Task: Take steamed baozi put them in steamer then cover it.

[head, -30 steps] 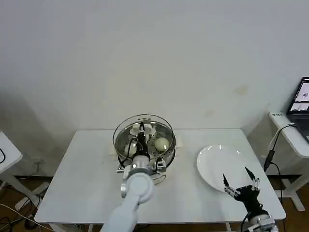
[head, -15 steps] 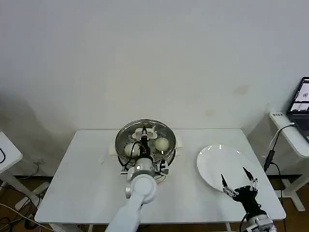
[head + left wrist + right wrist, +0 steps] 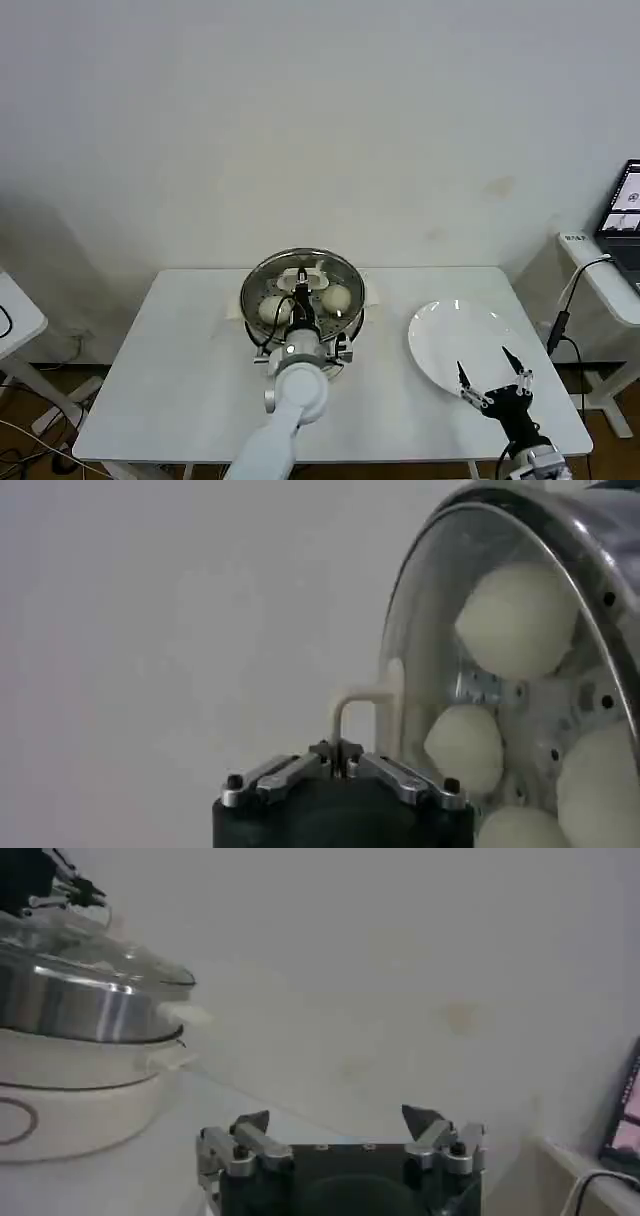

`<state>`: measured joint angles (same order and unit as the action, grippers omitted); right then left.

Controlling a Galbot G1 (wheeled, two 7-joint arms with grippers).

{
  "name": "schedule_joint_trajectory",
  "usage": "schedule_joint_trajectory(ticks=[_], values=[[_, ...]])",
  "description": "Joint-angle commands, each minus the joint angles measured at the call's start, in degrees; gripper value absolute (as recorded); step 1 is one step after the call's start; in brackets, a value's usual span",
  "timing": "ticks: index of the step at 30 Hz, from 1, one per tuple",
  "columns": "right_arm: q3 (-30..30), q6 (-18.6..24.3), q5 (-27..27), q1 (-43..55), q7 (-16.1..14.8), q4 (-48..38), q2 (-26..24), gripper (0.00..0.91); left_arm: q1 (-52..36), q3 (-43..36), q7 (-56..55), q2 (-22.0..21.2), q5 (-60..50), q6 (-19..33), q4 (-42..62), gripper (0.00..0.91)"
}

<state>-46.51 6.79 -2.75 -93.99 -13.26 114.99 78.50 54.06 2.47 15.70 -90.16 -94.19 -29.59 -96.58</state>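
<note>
The left gripper pinches the cover's handle atop the steamer; the right gripper, jaws spread, hovers over the plate.

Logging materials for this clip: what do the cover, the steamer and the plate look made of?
The cover looks like clear glass with a metal rim: the baozi show through it, and its handle looks like cream plastic. The steamer appears to be polished stainless steel, mirror-bright, on a matte white base, probably plastic. The plate is glossy white, likely ceramic or melamine.
</note>
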Motion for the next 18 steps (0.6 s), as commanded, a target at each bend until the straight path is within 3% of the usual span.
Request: schedule_joint_trajectory(ticks=[1,5,6,7,8,18], values=[[0.2,0.0,0.0,0.1,0.0,0.0,0.0,0.907,0.4,-0.2,0.3,-0.1,-0.2,0.0,-0.6,0.0],[0.4,0.0,-0.2,0.1,0.0,0.0,0.1,0.907,0.3,-0.1,0.1,-0.3,-0.2,0.1,-0.1,0.0],[0.4,0.1,-0.2,0.1,0.0,0.0,0.0,0.907,0.3,-0.1,0.1,-0.4,-0.2,0.2,0.1,0.091],[0.4,0.1,-0.2,0.1,0.0,0.0,0.0,0.907,0.3,0.0,0.0,-0.5,-0.2,0.4,0.2,0.867],[0.4,0.1,-0.2,0.1,0.0,0.0,0.0,0.907,0.4,0.0,-0.2,-0.5,-0.1,0.5,0.3,0.907],[0.4,0.2,-0.3,0.0,0.0,0.0,0.0,0.907,1.5,0.4,-0.7,-0.4,0.9,0.4,-3.5,0.907]])
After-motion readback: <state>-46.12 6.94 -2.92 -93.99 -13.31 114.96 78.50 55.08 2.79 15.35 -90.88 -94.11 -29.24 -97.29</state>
